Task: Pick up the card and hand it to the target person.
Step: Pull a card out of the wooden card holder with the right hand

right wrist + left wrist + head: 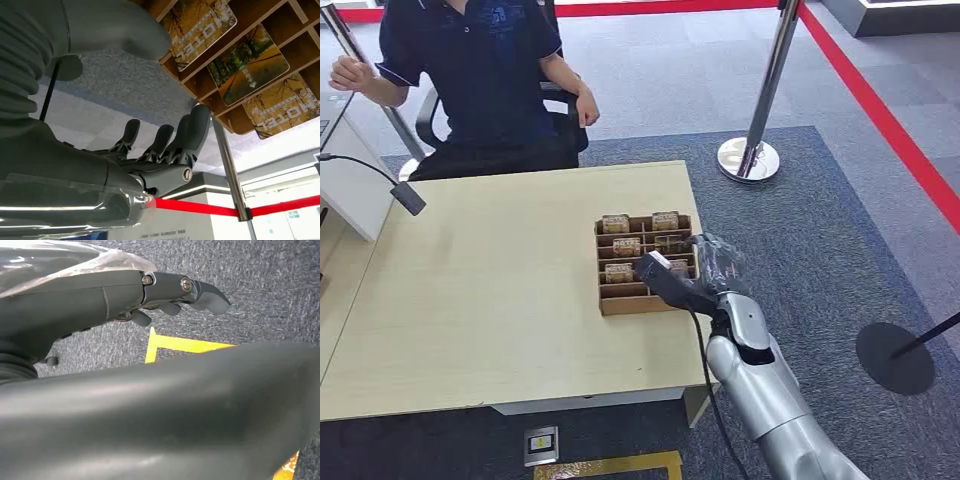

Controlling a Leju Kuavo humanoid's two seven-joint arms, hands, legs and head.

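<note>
Seated person in dark blue shirt [471, 70] at far side of the pale wooden desk [486, 290]. Brown cardboard divider tray [646, 262] near desk's right edge; printed hotel cards [626, 246] lie in its compartments. Right hand [690, 270] over tray's near right part, fingers [166, 140] apart, apparently holding nothing. Left hand [113, 295] above grey carpet, fingers extended, empty.
</note>
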